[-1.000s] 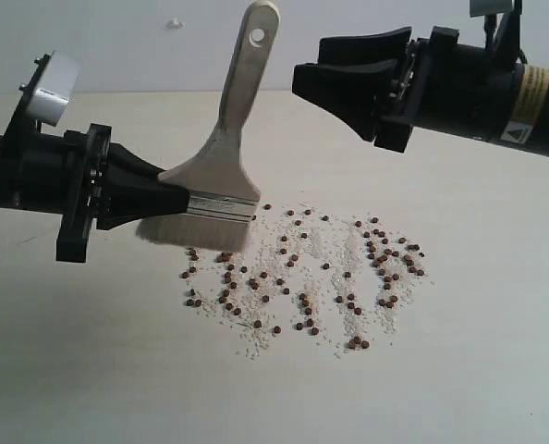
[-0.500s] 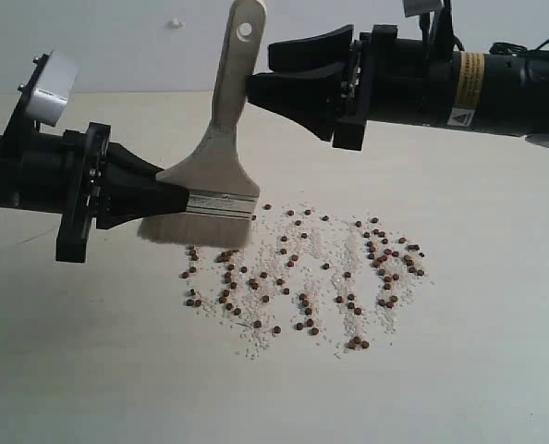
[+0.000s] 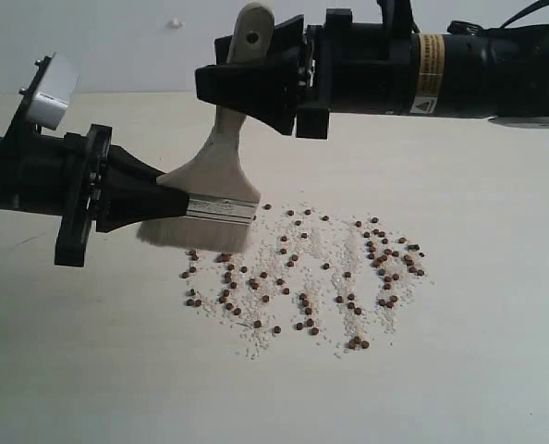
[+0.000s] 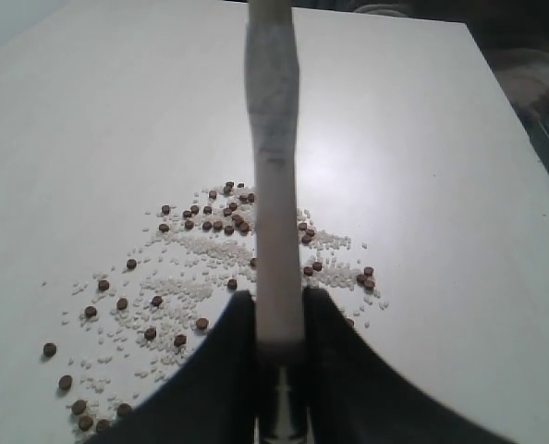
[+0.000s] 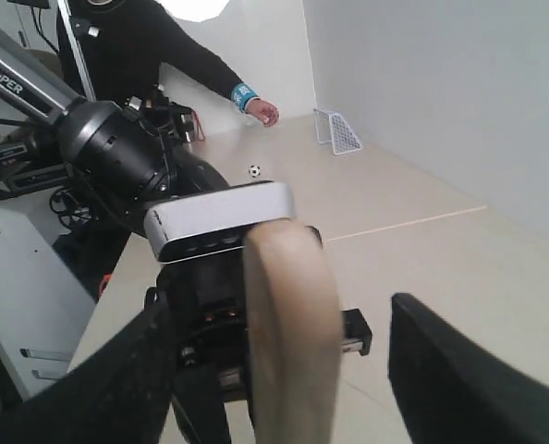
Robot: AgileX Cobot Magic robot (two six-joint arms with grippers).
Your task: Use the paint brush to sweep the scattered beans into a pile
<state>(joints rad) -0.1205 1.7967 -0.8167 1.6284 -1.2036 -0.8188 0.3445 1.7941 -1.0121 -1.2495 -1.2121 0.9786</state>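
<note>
The small, round, reddish-brown beans (image 3: 304,301), mixed with white grains, lay scattered in a loose patch about the middle of the pale tabletop (image 3: 478,370). At the patch's edge stood the wide flat paint brush (image 3: 217,171) with a cream handle, silver ferrule and whitish bristles pointing down, clamped at the ferrule by the black left gripper (image 3: 175,199). The black right gripper (image 3: 247,74) held its jaws spread wide either side of the handle's top.
</note>
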